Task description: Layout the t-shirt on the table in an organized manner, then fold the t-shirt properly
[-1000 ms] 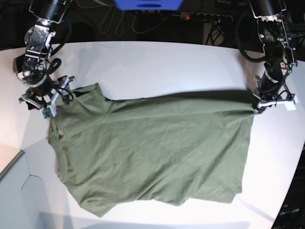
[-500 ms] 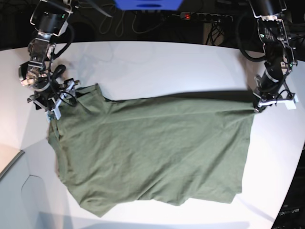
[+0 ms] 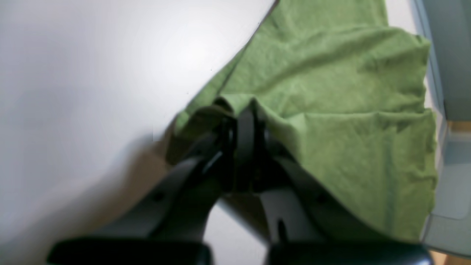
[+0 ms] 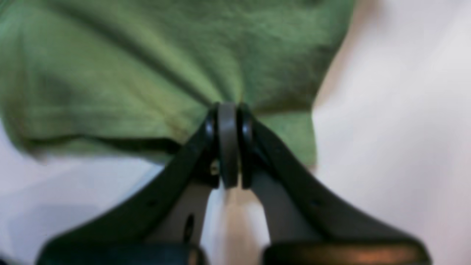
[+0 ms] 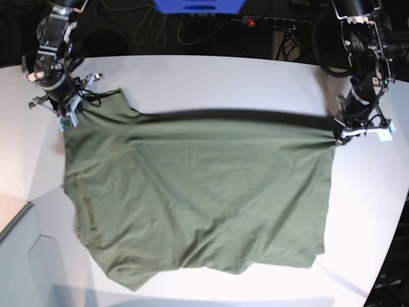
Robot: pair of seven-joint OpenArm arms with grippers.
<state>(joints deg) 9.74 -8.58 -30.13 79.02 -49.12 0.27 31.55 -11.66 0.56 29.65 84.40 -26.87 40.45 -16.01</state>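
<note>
A: Which step is this?
B: Layout. The t-shirt (image 5: pixel 198 204) lies spread on the white counter (image 5: pixel 211 83), its far edge strung between 2 hands.
A: Grips?
B: Right hand (image 5: pixel 66 114) clamped on the far-left corner, left hand (image 5: pixel 342 135) clamped on the far-right. Next, lower that edge flat.
A: Behind?
B: Dark cables, a power strip (image 5: pixel 275 23).

A robotics lab or test bench. 2 black robot arms (image 5: pixel 48 45) are mounted at the far corners of a large white table (image 5: pixel 211 83) with a curved edge. Behind it, in the dark, lie loose cables (image 5: pixel 153 29) and a power strip (image 5: pixel 275 23) with a lit red switch.
</note>
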